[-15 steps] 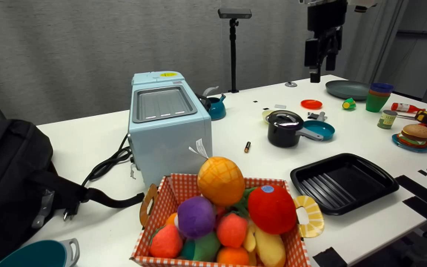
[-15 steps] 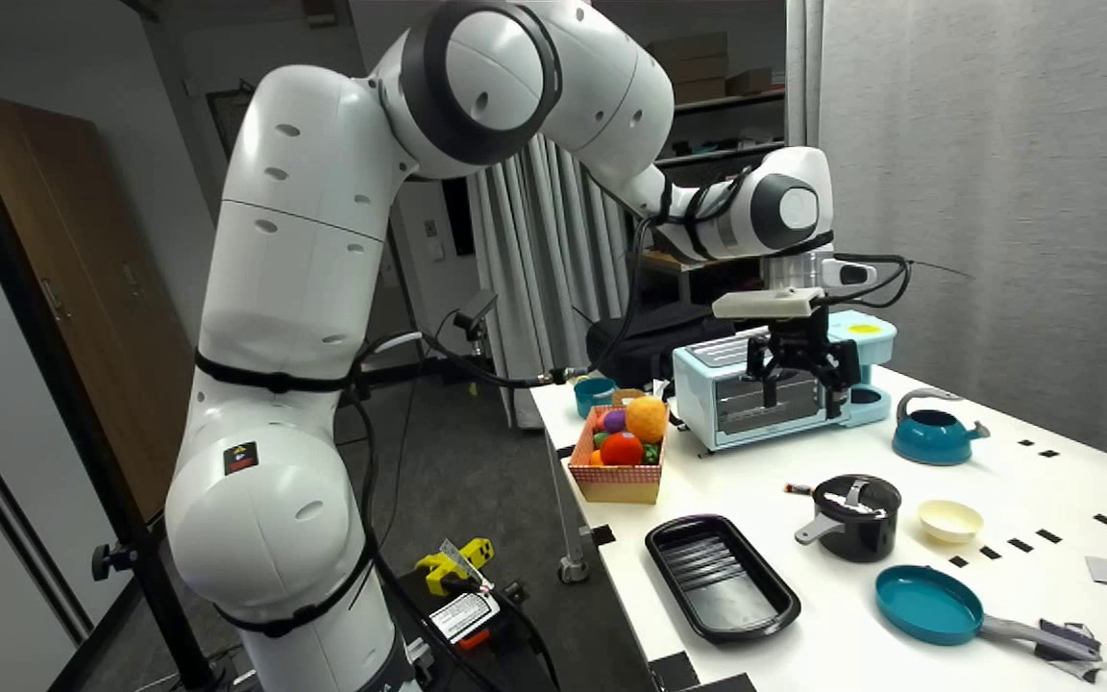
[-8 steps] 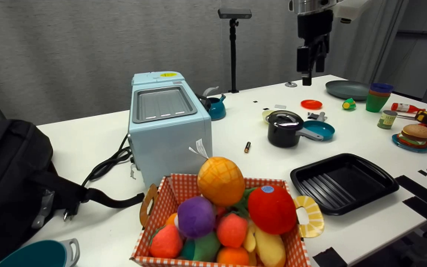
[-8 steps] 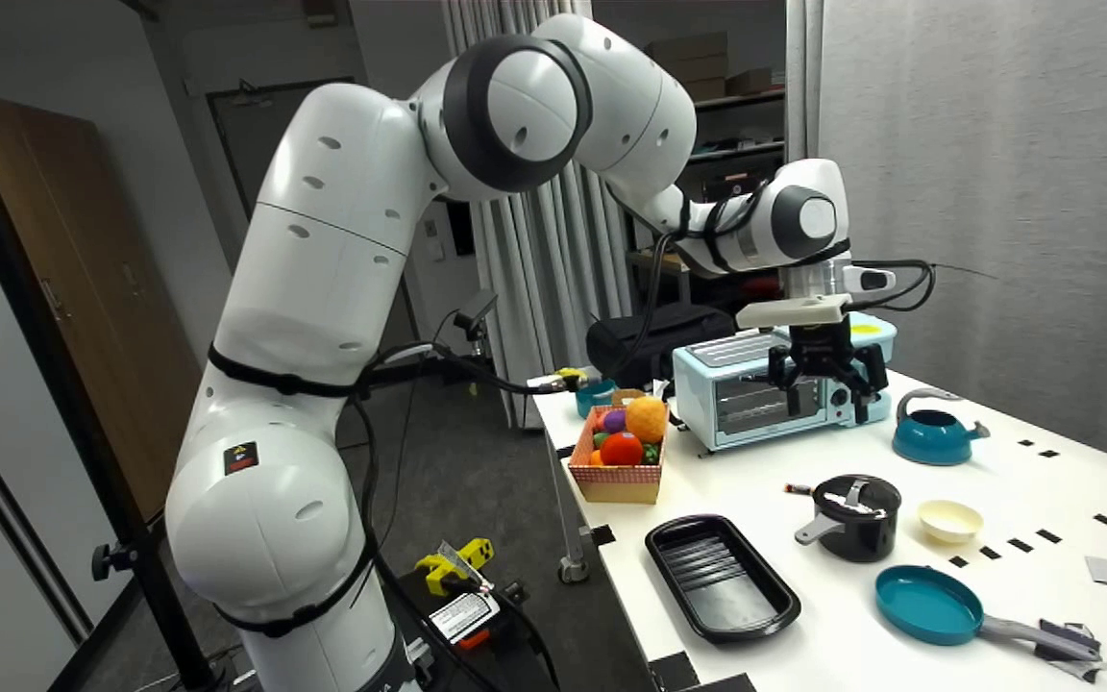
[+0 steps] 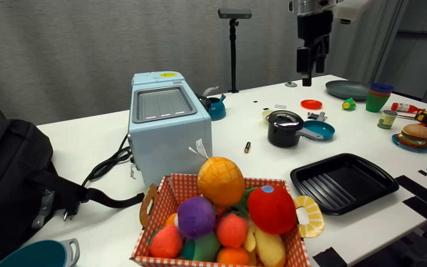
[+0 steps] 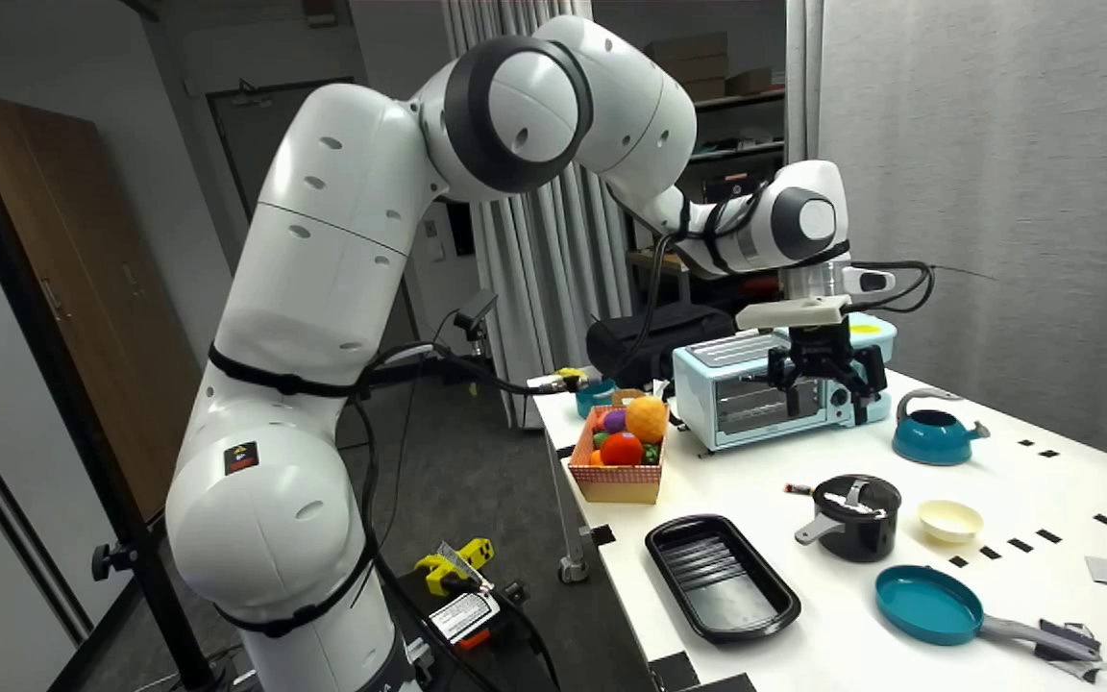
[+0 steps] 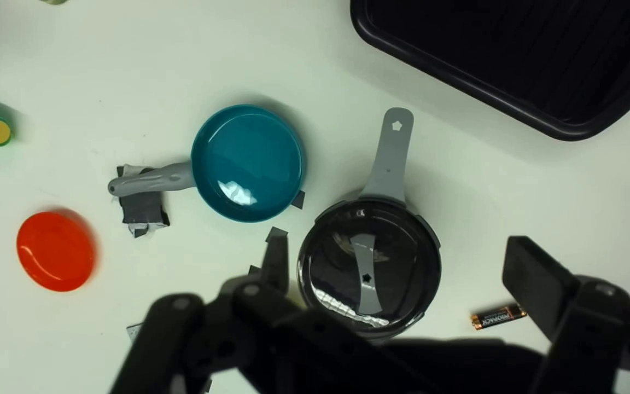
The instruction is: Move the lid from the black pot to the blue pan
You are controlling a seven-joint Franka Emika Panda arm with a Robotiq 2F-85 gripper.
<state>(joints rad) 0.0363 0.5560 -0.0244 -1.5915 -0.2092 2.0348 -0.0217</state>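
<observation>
The lid (image 7: 367, 268) is smooth and glossy, the pot (image 5: 282, 136) likewise shiny, metal or plastic unclear. The pan (image 7: 248, 163) is slick and reflective. The gripper (image 6: 827, 404) looks mostly matt. The fruit (image 5: 232, 230) seems plush cloth, the curtain (image 5: 106, 48) coarse, matt weave, the bench (image 5: 261, 165) smooth.

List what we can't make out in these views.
Inside of the black pot: hidden under the lid in all views.
Blue pan: near rim partly behind the black pot's handle in an exterior view.
Cream bowl: mostly covered by jaws, wrist view.
Grill tray: cut off by top and right edges, wrist view.
Green can: label too small to read in an exterior view.
</observation>
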